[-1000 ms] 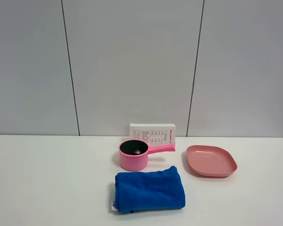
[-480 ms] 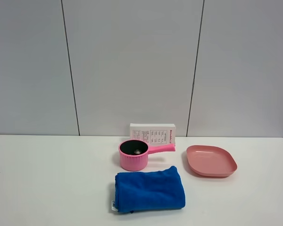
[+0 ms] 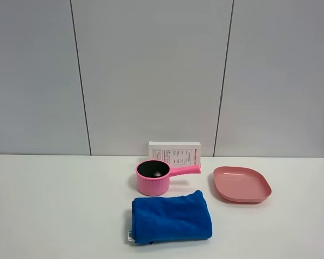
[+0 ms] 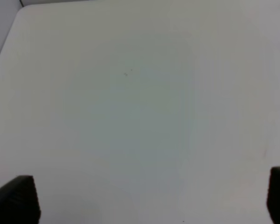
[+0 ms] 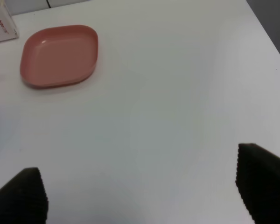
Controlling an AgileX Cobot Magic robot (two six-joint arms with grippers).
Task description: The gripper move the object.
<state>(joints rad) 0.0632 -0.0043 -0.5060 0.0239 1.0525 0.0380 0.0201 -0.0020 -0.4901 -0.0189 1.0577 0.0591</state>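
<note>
The coffee capsule (image 3: 157, 174) shows as a small silvery-grey thing inside the pink saucepan (image 3: 152, 184), which stands at the table's middle in the high view. Neither arm shows in the high view. In the left wrist view my left gripper (image 4: 147, 198) has its two dark fingertips (image 4: 16, 198) far apart over bare white table, with nothing between them. In the right wrist view my right gripper (image 5: 140, 191) is also wide open and empty, with the pink plate (image 5: 59, 56) some way ahead of it.
A folded blue cloth (image 3: 171, 217) lies in front of the saucepan. The pink plate (image 3: 242, 184) sits to the right of it. A white printed box (image 3: 174, 151) stands behind the saucepan against the grey wall, and its corner (image 5: 1, 23) shows in the right wrist view.
</note>
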